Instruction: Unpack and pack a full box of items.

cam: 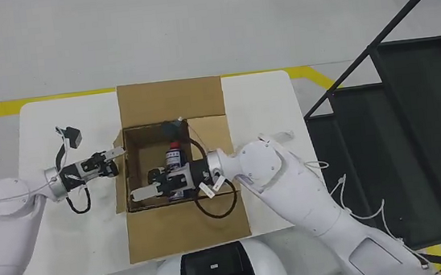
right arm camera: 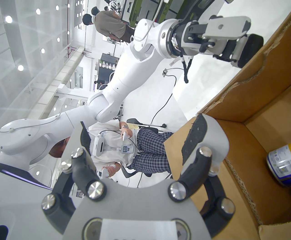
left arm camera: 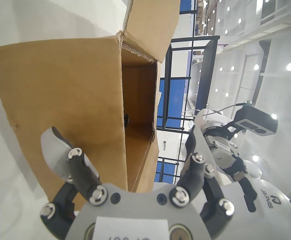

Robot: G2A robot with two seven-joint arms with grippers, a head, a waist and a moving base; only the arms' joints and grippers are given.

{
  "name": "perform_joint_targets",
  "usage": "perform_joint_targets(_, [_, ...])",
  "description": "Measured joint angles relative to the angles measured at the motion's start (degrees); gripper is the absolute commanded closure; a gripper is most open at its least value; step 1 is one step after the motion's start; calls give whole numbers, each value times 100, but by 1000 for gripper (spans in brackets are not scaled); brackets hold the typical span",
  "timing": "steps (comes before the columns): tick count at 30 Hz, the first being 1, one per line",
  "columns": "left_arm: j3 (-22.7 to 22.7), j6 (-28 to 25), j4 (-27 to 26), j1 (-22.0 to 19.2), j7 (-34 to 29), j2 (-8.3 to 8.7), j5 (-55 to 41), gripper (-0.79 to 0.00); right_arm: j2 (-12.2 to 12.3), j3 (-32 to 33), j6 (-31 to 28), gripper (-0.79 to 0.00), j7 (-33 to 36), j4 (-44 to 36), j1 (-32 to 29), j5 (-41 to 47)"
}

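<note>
The left claw [left arm camera: 122,145] is spread beside the box [cam: 170,101]; right claw [right arm camera: 143,129] spread over it; white table [cam: 50,131] beneath; can [right arm camera: 279,166] inside, cut off.

grey floor [cam: 193,27] with a yellow line [cam: 39,102], black metal shelving [cam: 423,60] beside the white table [cam: 258,105].

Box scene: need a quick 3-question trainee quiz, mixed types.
1. True or false: the box is shut.
2. Fill in: the bottle lying in the box has a ____ cap.
3. Pick one: the right gripper is A) open, over the box's inside; B) well outside the box; C) clamped on the bottle.

Key: 1 false; 2 red; 3 A.
</note>
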Motion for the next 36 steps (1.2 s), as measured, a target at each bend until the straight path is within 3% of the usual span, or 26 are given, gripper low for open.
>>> perform_joint_targets(4, [-315, -99, -263, 125, 33, 74, 74, -785, 11, -39, 32, -785, -17, -21, 18, -41])
perform_joint_targets(12, [-1181, -202, -1543, 799, -189, 251, -186, -785, 86, 32, 74, -785, -85, -134, -192, -147])
perform_joint_targets(18, [-1241, -31, -2337, 971, -249, 279, 21, -785, 233, 461, 140, -785, -65, -408, -611, -152])
perform_joint_targets(25, [-457, 208, -2474, 418, -181, 155, 405, -785, 479, 1385, 271, -785, -2, -1009, -1523, -2])
perform_joint_targets(32, [829, 341, -2182, -478, 84, -138, 836, -785, 681, 2330, 368, -785, 76, -1527, -2482, 301])
perform_joint_targets(36, [1377, 382, -1866, -886, 399, -323, 880, -785, 739, 2584, 271, -785, 105, -1590, -2744, 506])
